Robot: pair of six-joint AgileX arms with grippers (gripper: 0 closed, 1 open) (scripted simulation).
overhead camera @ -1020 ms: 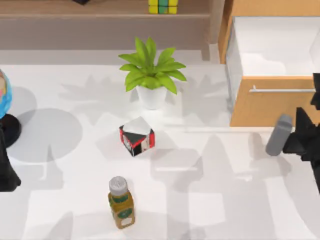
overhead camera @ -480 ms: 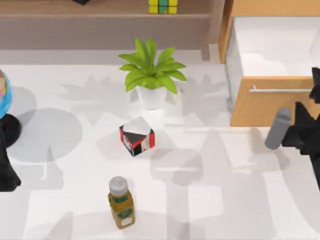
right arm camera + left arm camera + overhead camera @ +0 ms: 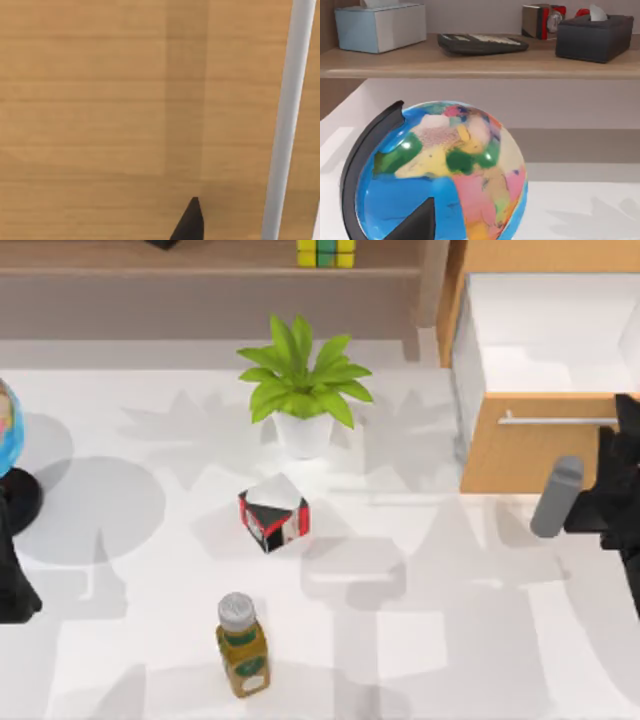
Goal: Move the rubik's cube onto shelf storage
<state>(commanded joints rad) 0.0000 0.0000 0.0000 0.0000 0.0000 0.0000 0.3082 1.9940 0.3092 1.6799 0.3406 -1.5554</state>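
From above, the rubik's cube [image 3: 326,252] is seen resting on the shelf storage [image 3: 200,270], close to the board's front edge and just left of the beige post [image 3: 432,285]. Below the shelf a potted plant [image 3: 302,390] stands on the white worktop [image 3: 450,640], with a red-black-white box [image 3: 273,512] in front of it and a green bottle [image 3: 241,645] near the front edge; wide bare stretches of worktop lie between these things. At the right, an orange-tan drawer cabinet [image 3: 530,455] is seen with its drawer pulled open. The right arm is found at the right edge, just in front of the cabinet face, beside a grey cylinder [image 3: 557,497]; whether the right pincer [image 3: 610,510] is apart or together cannot be told. The left arm is parked at the left edge next to a globe [image 3: 8,430]. In the left wrist view the globe [image 3: 440,175] is seen close up before the shelf board. In the right wrist view the cabinet's wooden front [image 3: 100,100] and its silver handle [image 3: 285,125] are seen very near, with one dark fingertip [image 3: 189,222] below.
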